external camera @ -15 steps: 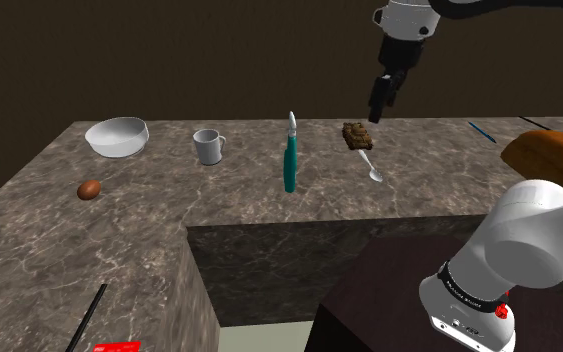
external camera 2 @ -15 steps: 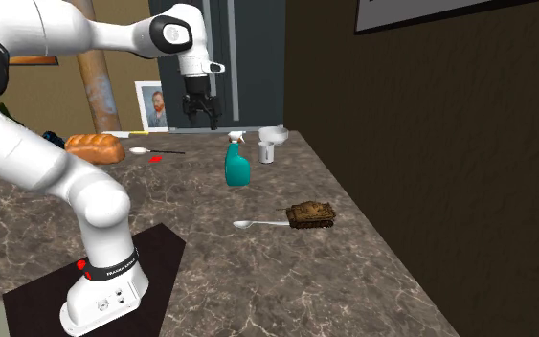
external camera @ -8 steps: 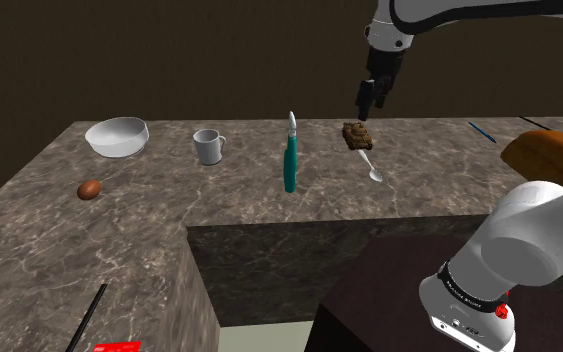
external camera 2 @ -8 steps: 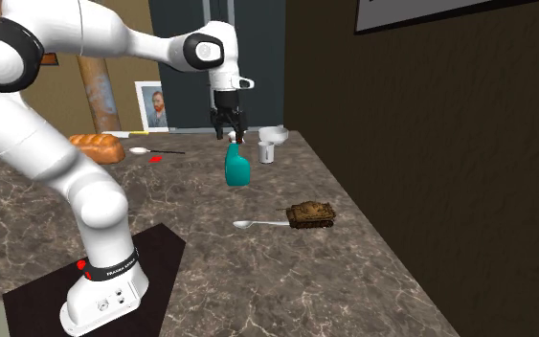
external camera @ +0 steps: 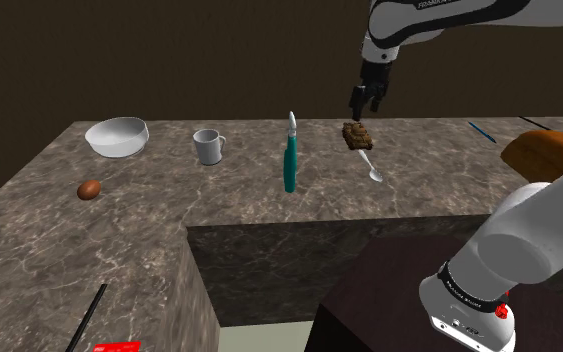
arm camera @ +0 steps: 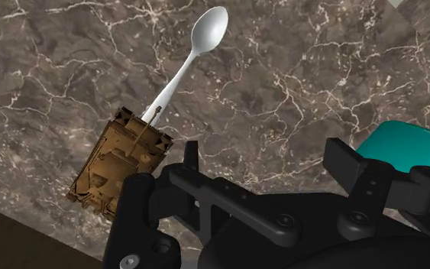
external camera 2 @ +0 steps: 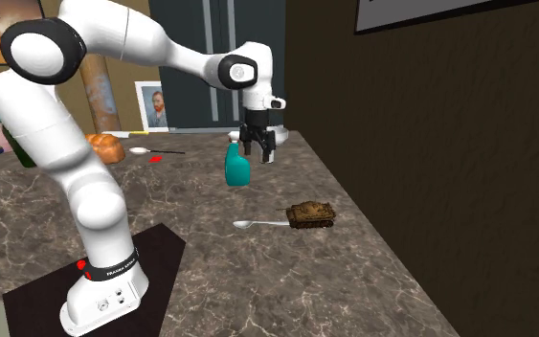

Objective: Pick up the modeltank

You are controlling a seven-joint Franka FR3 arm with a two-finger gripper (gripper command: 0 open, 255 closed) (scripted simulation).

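Model tank: small brown camouflaged toy lying on the marbled countertop. Judged light, rigid and hard-surfaced. The thin barrel is probably the fragile part. Best hold is across the hull flanks over the tracks, never on the barrel.
Fingers: spread wide with nothing between them. The gripper hangs in the air above the countertop.
Tank vs fingers: it sits lower down, outside the gap, just past the outer face of one finger, with no contact. The hull's long axis appears to slant against the line between the fingers. The gripper likely needs a sideways shift and a wrist turn before descending.
Spoon: ahead of the fingers, with its handle end at the tank's barrel end. Cannot tell if they touch. It could get nudged as the fingers close.
Spray bottle: teal, beyond the opposite finger, apart from the tank.
Farther out: mug and bowl, well apart.
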